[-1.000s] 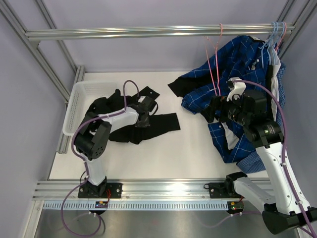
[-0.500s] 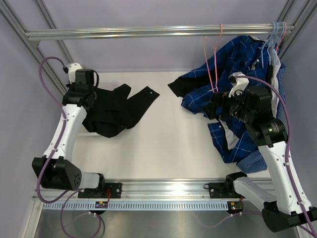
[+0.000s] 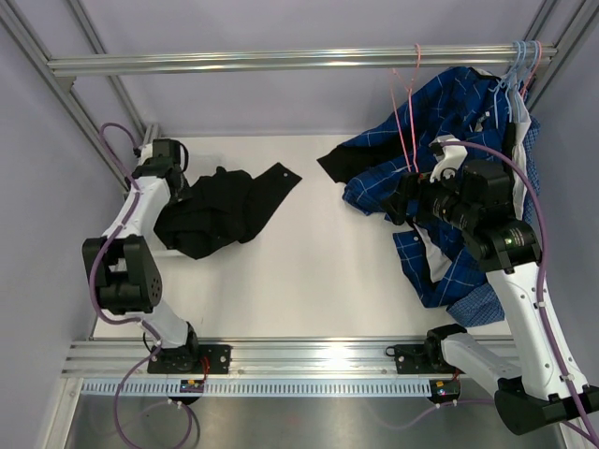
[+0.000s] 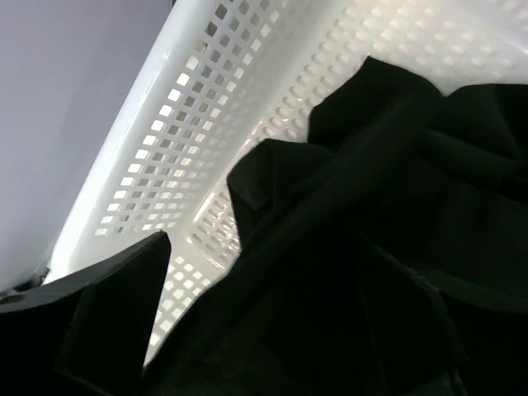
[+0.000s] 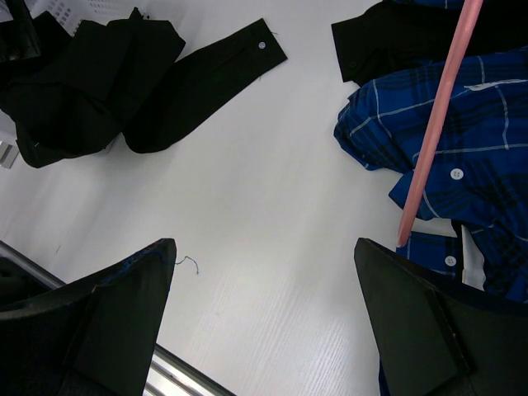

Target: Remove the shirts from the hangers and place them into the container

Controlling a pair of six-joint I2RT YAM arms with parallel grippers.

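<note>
At the upper left of the overhead view the black shirt [image 3: 220, 210] lies heaped over the container [image 4: 247, 107], one sleeve trailing right onto the worktop [image 3: 328, 271]. The left fingers [image 3: 176, 187] hang just above that heap. The wrist view shows one finger against the lattice wall and the other lost in dark cloth, so I cannot tell whether they grip anything.

The next shirt looks to be the right arm's business. The blue plaid shirt [image 3: 449, 122] hangs at the upper right, from the rail [image 3: 281, 61] down to the worktop, well apart from the left arm. The right fingers [image 5: 262, 247] are spread wide with nothing between them — only bare worktop shows in the gap. The pink hanger [image 5: 437, 136] runs steeply from the top right of the wrist view down toward the right-hand finger, so its wire lies right of the gap — near that finger, not between the two. To my eye the fingers must shift rightward first.
</note>
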